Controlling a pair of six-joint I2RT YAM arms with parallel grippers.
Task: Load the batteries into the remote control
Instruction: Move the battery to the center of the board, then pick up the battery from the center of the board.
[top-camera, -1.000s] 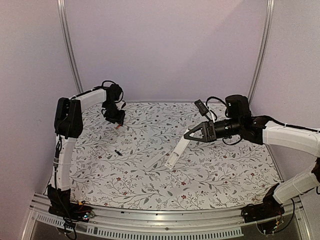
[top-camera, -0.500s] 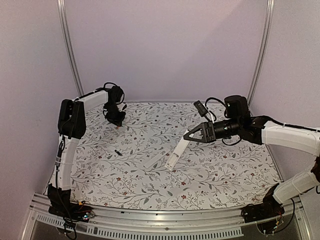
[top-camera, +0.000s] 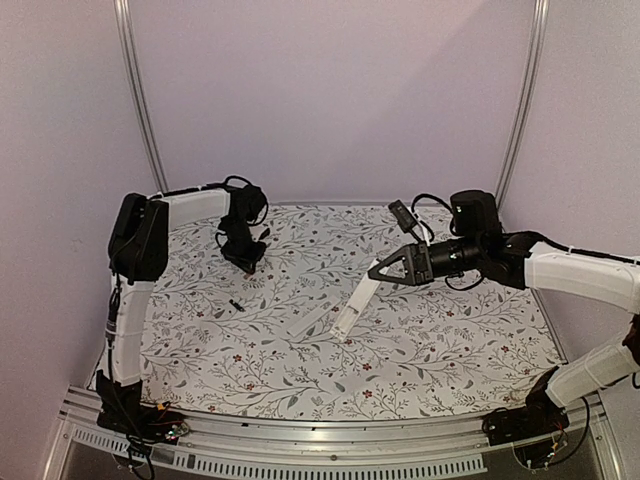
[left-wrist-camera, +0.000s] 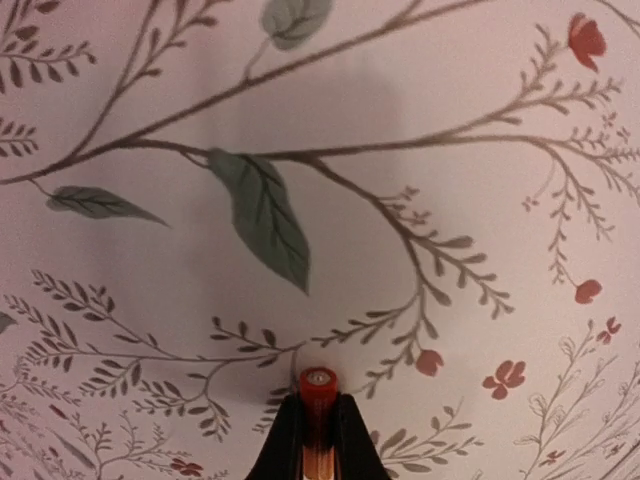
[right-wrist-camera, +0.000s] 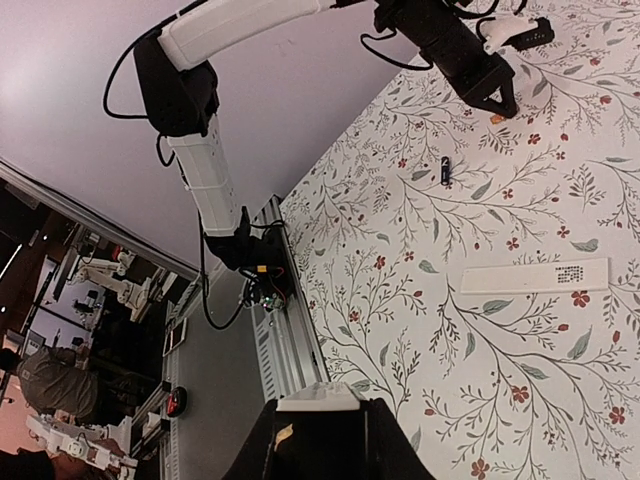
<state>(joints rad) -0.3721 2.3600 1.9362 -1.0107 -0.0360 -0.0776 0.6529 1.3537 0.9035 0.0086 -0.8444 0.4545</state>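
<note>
Left gripper (top-camera: 248, 265) hangs low over the floral tablecloth (top-camera: 450, 340) in the left half of the table, and the right gripper (top-camera: 378, 272) is out over the middle. Between them a loose battery (top-camera: 236, 305), small and dark, lies on the cloth just in front of the left gripper. A flat white strip (top-camera: 310, 322) lies near the centre, just beside the lower end of the remote control (top-camera: 350, 310). Nothing lies between the two arms other than these pieces.

The remote control's upper end is covered by the right gripper's fingers, so no button patch can be made out. Whether its lower end touches the cloth cannot be told from above. In the right wrist view only a white end face shows between the fingers (right-wrist-camera: 270, 440). In the left wrist view the held battery's body is cut off by the bottom edge.

Pressed together, the left fingers (left-wrist-camera: 282, 445) pinch a held battery (left-wrist-camera: 318, 385) with its orange-red tip sticking out. The right gripper is clamped on the remote control, which slants down toward the table.
</note>
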